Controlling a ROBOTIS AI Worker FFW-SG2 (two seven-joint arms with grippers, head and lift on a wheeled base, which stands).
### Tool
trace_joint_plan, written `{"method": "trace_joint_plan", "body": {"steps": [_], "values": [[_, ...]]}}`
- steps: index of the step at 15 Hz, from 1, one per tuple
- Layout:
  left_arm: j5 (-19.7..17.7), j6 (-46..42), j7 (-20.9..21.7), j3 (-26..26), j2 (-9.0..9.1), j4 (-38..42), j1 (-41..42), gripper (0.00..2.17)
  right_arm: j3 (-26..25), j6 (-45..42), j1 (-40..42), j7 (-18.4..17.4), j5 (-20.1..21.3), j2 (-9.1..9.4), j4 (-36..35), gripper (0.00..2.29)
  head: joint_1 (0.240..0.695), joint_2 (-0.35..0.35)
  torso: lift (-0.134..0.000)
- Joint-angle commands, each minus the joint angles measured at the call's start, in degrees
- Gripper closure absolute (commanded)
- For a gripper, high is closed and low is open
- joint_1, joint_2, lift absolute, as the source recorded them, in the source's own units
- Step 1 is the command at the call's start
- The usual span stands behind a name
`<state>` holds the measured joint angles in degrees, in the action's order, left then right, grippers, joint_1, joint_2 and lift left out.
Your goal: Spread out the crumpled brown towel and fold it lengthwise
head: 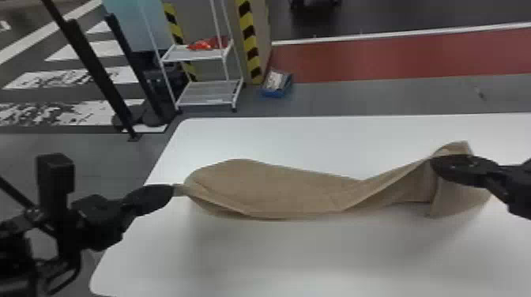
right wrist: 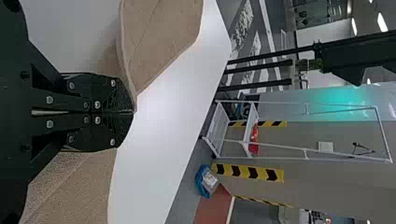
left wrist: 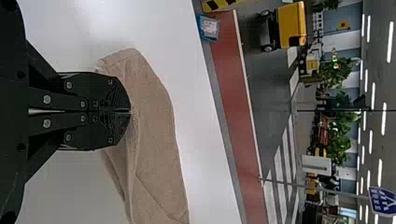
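Observation:
In the head view my left gripper (head: 173, 190) is shut on the left end of the brown towel (head: 276, 187), and my right gripper (head: 434, 162) is shut on its right part. The towel stretches between them in a slack band, twisted near the right, where a flap hangs past the right gripper. In the left wrist view the left gripper (left wrist: 130, 111) pinches the towel (left wrist: 156, 140) at its edge. The right wrist view has the right gripper (right wrist: 133, 112) closed on a gathered point of the towel (right wrist: 159, 42), with cloth on both sides.
The white table (head: 336, 252) lies beneath the towel. Beyond its far edge stand a white wire rack (head: 209, 93), black posts (head: 98, 75) and a blue box (head: 276, 83) on the floor.

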<state>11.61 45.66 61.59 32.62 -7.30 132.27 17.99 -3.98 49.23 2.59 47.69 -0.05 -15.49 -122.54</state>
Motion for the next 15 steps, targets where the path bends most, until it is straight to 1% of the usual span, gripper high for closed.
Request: {"method": "trace_joint_plan", "body": {"steps": [1, 2, 3, 4, 5, 6, 8, 9, 11, 12, 14, 15], "values": [[0.1, 0.0, 0.1, 0.1, 0.00, 0.2, 0.3, 1.34, 1.3, 0.3, -2.6, -1.4, 0.8, 0.90, 3.2, 2.01, 0.695, 0.237, -0.120], [0.1, 0.0, 0.1, 0.2, 0.00, 0.2, 0.3, 1.34, 3.9, 1.5, -3.9, -1.4, 4.0, 0.73, 5.2, 2.00, 0.695, 0.236, -0.120], [0.1, 0.0, 0.0, -0.1, 0.00, 0.1, 0.3, 1.34, 7.0, 2.6, -5.6, -1.5, 7.2, 0.99, 7.8, 2.00, 0.695, 0.235, -0.120], [0.3, 0.0, 0.0, -0.5, 0.00, 0.1, 0.3, 1.34, 8.6, 2.4, -7.1, -1.6, 8.4, 2.05, 11.0, 2.00, 0.695, 0.237, -0.120], [0.4, 0.0, 0.0, -0.7, 0.00, 0.1, 0.3, 1.34, 8.2, 2.2, -7.5, -1.1, 7.3, 2.84, 11.8, 2.00, 0.695, 0.242, -0.120], [0.5, 0.0, 0.2, -0.7, 0.00, 0.2, 0.3, 1.34, 7.1, 2.4, -6.7, 0.4, 4.9, 2.84, 11.6, 2.00, 0.695, 0.251, -0.120], [0.5, 0.0, 0.5, 0.1, 0.00, 0.2, 0.3, 1.34, 4.6, 2.9, -3.6, 4.5, 3.9, 2.49, 5.8, 2.00, 0.695, 0.265, -0.120], [0.5, 0.0, 0.5, 0.3, 0.00, 0.2, 0.4, 1.34, 2.3, 4.0, -1.9, 6.3, 3.6, 2.40, 2.8, 2.00, 0.695, 0.272, -0.120], [0.5, 0.0, 0.5, 0.6, 0.00, 0.2, 0.6, 1.34, -4.5, 7.0, 2.0, 8.7, -0.8, 1.70, -4.6, 2.00, 0.695, 0.283, -0.120], [0.5, -0.2, 0.6, 0.6, 0.00, 0.2, 0.6, 1.34, -7.4, 7.2, 3.9, 9.4, -2.0, 1.43, -6.7, 2.00, 0.695, 0.278, -0.120], [0.5, -0.2, 1.0, 0.6, 0.00, 1.1, 0.9, 1.34, -12.6, 11.4, 6.3, 13.0, -2.5, 0.99, -11.5, 2.00, 0.695, 0.260, -0.120], [0.5, 0.0, 1.1, 0.6, 0.09, 2.0, 1.2, 1.34, -15.7, 12.4, 6.9, 13.9, -5.2, 0.99, -12.7, 2.00, 0.695, 0.239, -0.120]]}}
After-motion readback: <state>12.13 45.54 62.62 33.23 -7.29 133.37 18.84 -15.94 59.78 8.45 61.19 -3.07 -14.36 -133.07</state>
